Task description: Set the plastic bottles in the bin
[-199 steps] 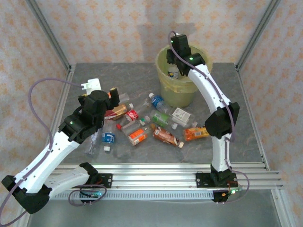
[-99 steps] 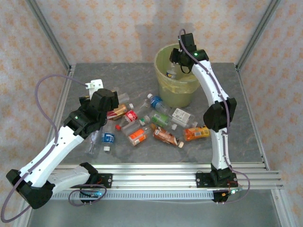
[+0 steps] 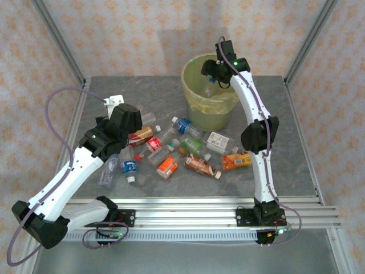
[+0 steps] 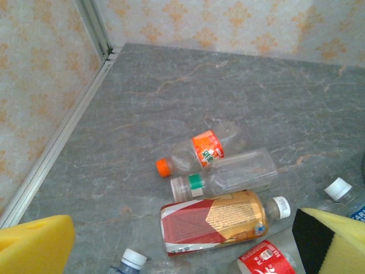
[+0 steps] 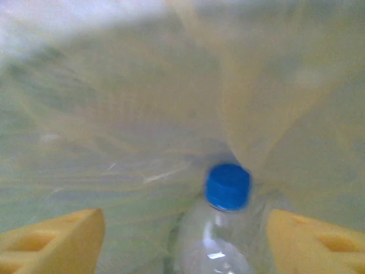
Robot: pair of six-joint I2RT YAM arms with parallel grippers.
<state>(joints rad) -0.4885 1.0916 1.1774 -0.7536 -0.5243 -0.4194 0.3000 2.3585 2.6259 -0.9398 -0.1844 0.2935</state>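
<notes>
Right gripper (image 5: 185,225) is inside the mouth of the bin (image 3: 208,117). Its fingers (image 5: 63,240) are spread, with a blue-capped bottle (image 5: 227,188) loose between them against the bag liner. Left gripper (image 4: 183,242) hangs over the plastic bottles (image 3: 167,165) scattered on the table (image 3: 285,142), left of the bin. I read its fingers as wide apart, gripping nothing.

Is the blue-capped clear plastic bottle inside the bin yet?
In: the blue-capped clear bottle is surrounded by the yellowish bag lining the round yellow-green bin.
</notes>
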